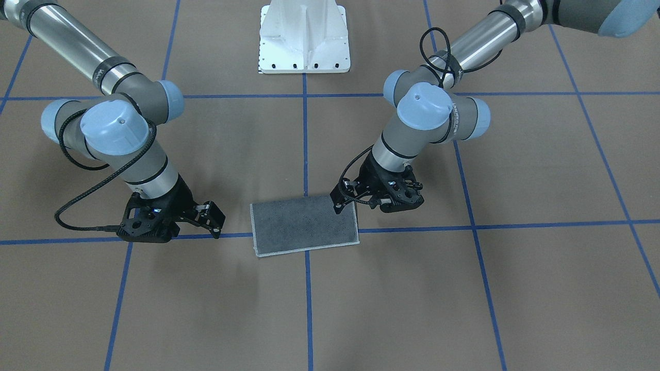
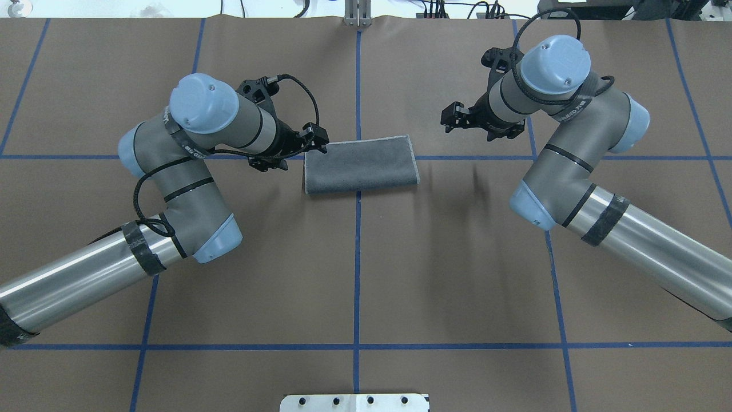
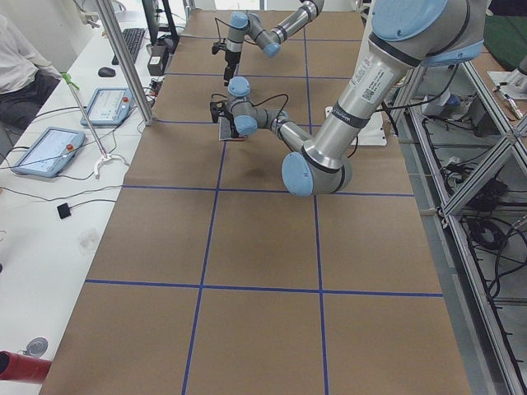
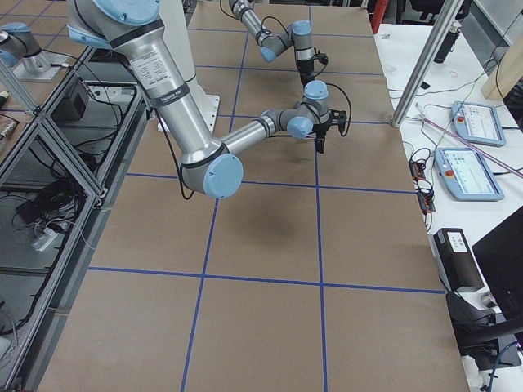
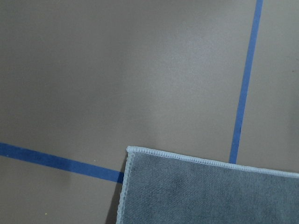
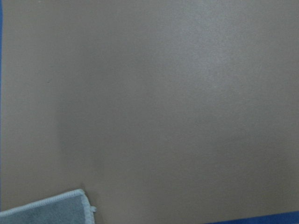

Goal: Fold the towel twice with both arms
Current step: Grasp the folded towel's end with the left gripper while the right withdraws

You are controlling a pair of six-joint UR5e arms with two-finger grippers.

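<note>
The towel (image 1: 304,225) lies flat in the middle of the table as a folded rectangle, dark grey face up, with its light grey stitched edge showing; no pink shows. It also shows in the overhead view (image 2: 360,165). My left gripper (image 2: 317,140) hovers over the towel's left end, jaws open and empty; the left wrist view shows that corner of the towel (image 5: 210,191) just below it. My right gripper (image 2: 453,118) is open and empty, raised above the table, a short way off the towel's right end. The right wrist view shows only a corner of the towel (image 6: 46,210).
The white pedestal base (image 1: 304,41) stands at the robot's side of the table. Blue tape lines (image 2: 357,257) cross the brown table top. Tablets (image 3: 49,152) and cables lie on a side bench beyond the table's far edge.
</note>
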